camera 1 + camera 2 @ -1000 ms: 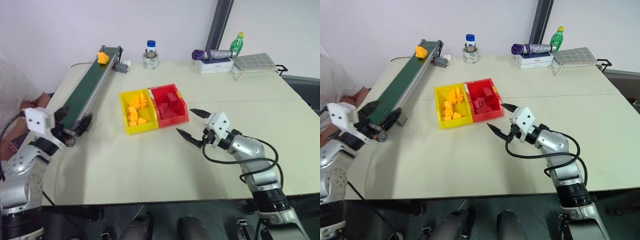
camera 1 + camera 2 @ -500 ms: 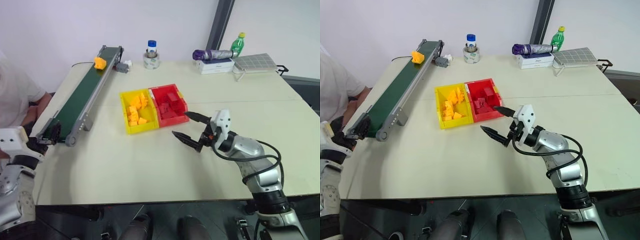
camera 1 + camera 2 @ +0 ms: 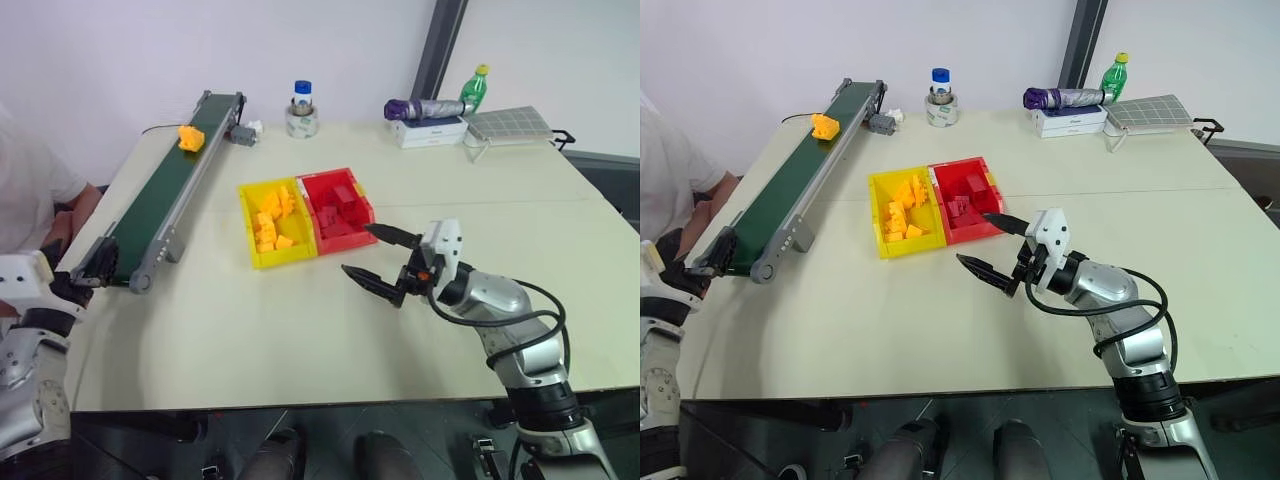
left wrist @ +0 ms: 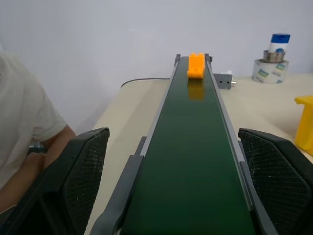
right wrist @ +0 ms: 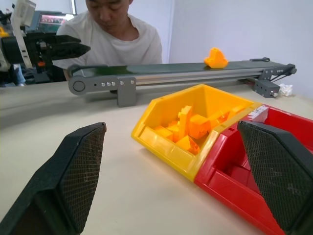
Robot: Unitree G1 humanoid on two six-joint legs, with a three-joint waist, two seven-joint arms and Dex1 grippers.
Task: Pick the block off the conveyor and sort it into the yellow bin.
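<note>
no legible text, labels or nos. on anything here.

Block (image 3: 190,137) farther down the conveyor (image 3: 160,195); left claw (image 3: 95,264) now off its near end.

The bench (image 3: 330,330) has a pale cream top. Along its left side lies the conveyor (image 3: 165,195), running from the near left edge toward the far wall, with a small grey motor (image 3: 243,135) at its far end. Near the middle stand 2 joined trays: the yellow bin (image 3: 248,225) on the left and a red bin (image 3: 365,235) touching it on the right. At the far edge stands a roll of tape (image 3: 301,122) with a blue-capped bottle (image 3: 302,93) in it. In the far right corner lie a white box (image 3: 430,132), a folded purple umbrella (image 3: 425,108) on it, a green bottle (image 3: 474,88) and a grey mat (image 3: 510,123).
</note>
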